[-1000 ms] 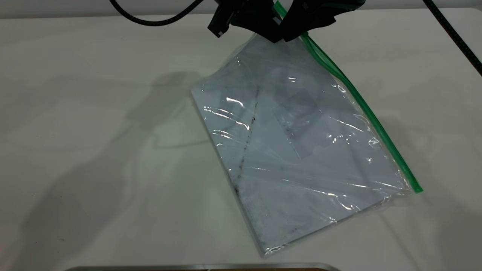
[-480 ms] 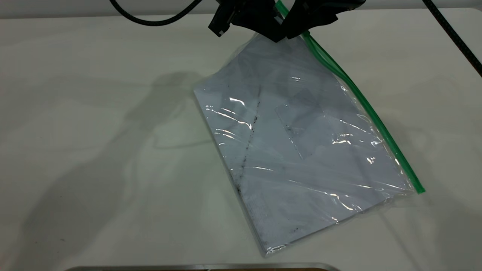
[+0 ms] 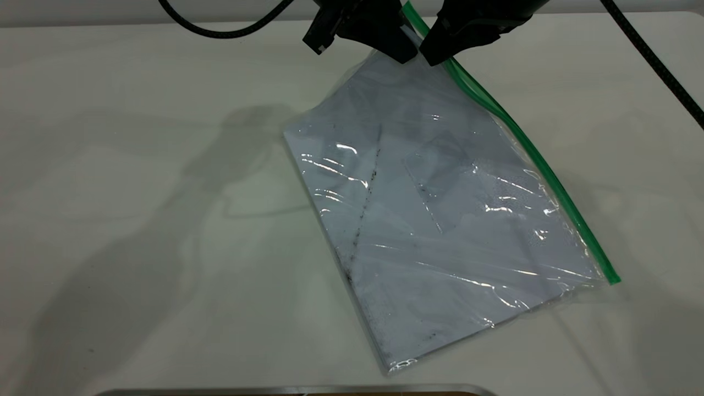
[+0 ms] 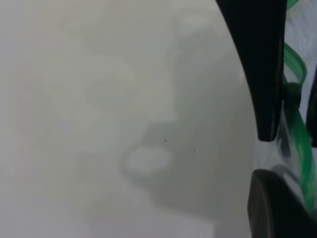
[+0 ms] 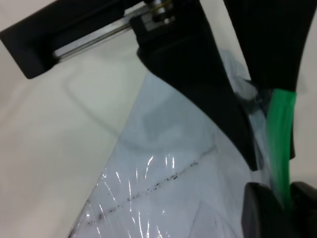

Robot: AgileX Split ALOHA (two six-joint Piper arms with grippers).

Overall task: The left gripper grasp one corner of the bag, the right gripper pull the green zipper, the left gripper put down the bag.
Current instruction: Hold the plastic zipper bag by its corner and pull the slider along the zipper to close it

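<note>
Closing: right gripper closing onto green zipper

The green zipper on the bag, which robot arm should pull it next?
The right one, probably. Its tool already sits on the green zipper near the raised corner, while the left tool is busy holding that corner of the bag up.

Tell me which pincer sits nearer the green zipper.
Right. The right pincer sits on the green zipper at its upper end; the left pincer grips the bag corner just beside it.
</note>
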